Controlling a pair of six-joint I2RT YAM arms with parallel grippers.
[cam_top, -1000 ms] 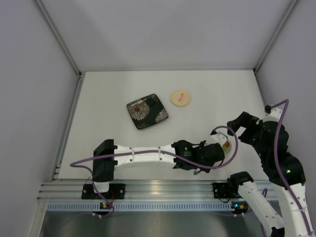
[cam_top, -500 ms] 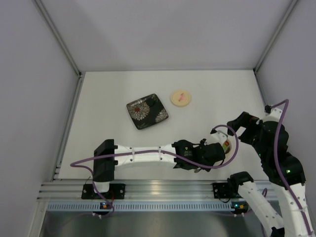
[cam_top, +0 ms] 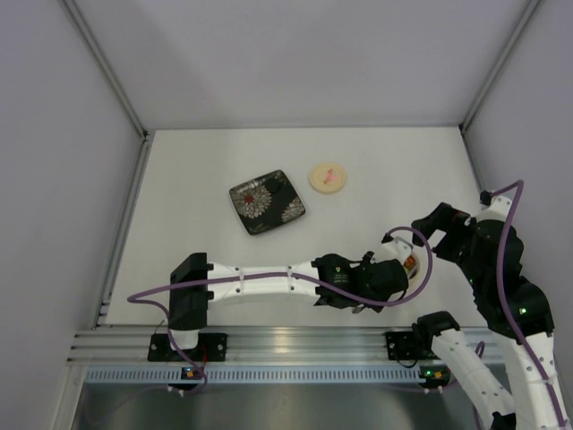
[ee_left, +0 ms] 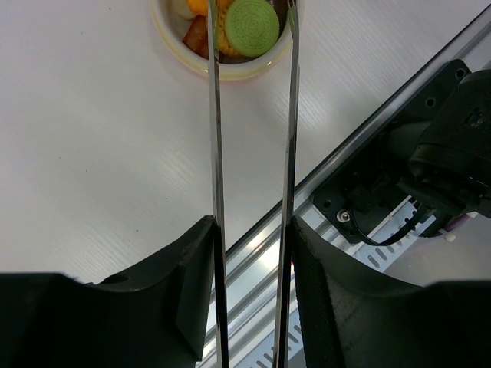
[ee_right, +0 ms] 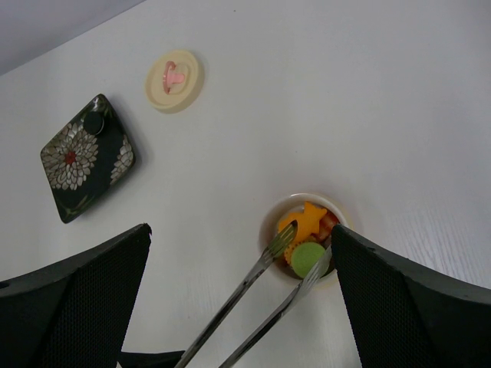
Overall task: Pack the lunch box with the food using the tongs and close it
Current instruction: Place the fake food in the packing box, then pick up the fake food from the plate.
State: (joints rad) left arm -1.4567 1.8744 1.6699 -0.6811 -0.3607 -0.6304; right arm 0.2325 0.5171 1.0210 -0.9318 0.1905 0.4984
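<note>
The lunch box (ee_right: 270,220) stands on the table near the front right, its rim (ee_left: 230,73) cream. Inside lies food: an orange star (ee_right: 311,218), a green round piece (ee_right: 309,258) (ee_left: 252,27) and brown bits. My left gripper (ee_left: 252,226) (cam_top: 394,276) is shut on the tongs (ee_left: 215,153) (ee_right: 253,295). Their two tips reach into the box on either side of the green piece, slightly apart from it. My right gripper (ee_right: 239,230) (cam_top: 428,228) hovers open above the box, holding nothing. The cream lid (ee_right: 175,80) (cam_top: 328,176) lies flat farther back.
A dark patterned square plate (cam_top: 267,202) (ee_right: 77,165) sits left of the lid, with one small dark round piece (ee_right: 93,123) on its corner. The metal rail (ee_left: 360,153) at the table's front edge runs close beside the lunch box. Grey walls enclose the table.
Both arms have stayed almost still. Only the spot over the lunch box by the left gripper looks slightly different.
</note>
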